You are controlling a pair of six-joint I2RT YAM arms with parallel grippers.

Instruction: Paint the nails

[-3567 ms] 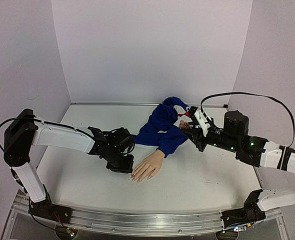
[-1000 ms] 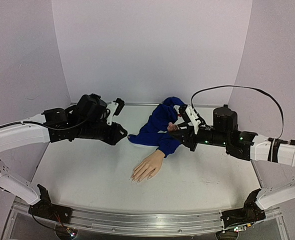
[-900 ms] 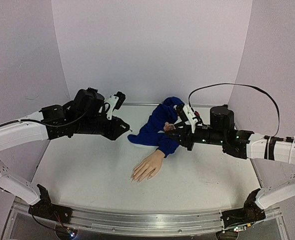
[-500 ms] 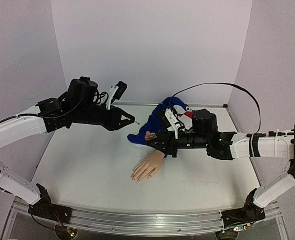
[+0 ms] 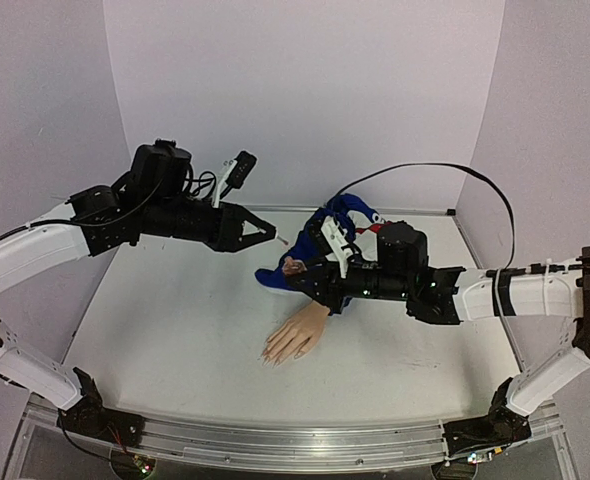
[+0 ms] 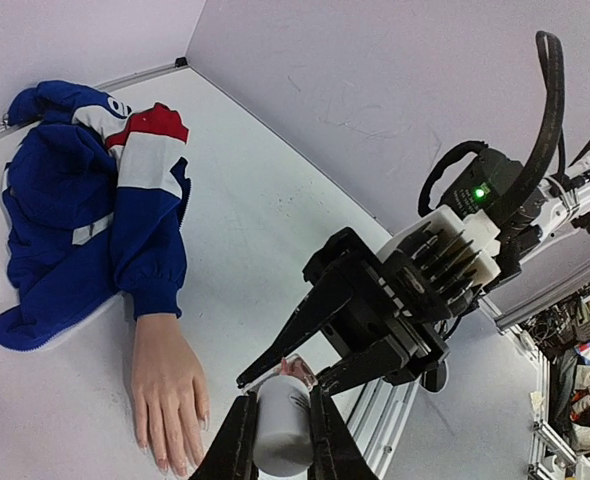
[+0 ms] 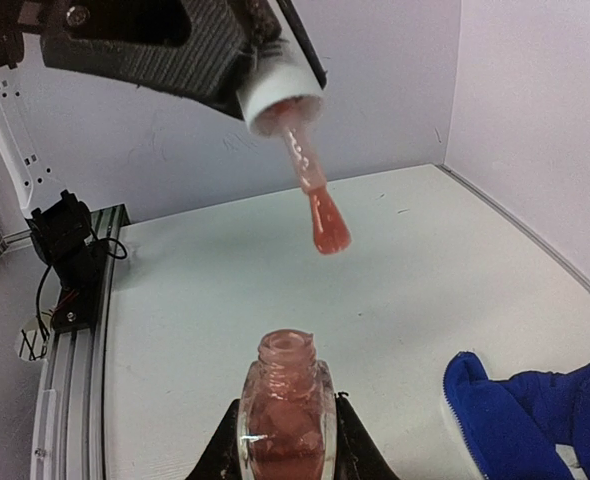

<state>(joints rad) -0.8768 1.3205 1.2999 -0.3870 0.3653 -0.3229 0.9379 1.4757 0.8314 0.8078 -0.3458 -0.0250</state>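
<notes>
The beige mannequin hand (image 5: 297,335) lies flat on the table, its blue sleeve (image 5: 320,255) behind it; its nails (image 6: 165,462) point toward the near edge. My left gripper (image 5: 268,237) is shut on the white cap (image 6: 281,425) with its pink brush (image 7: 325,222), held in the air. My right gripper (image 5: 297,270) is shut on the open pinkish polish bottle (image 7: 286,412), held just below the brush tip. Both are raised above the sleeve, behind the hand.
The blue, red and white jacket (image 6: 95,200) is bunched at the back middle of the table (image 5: 175,330). Walls close in on the left, back and right. A metal rail (image 5: 275,445) runs along the near edge.
My left gripper rose from beside the hand's fingers and swung right with the cap brush. My right gripper moved left with the bottle until the two met above the sleeve.
</notes>
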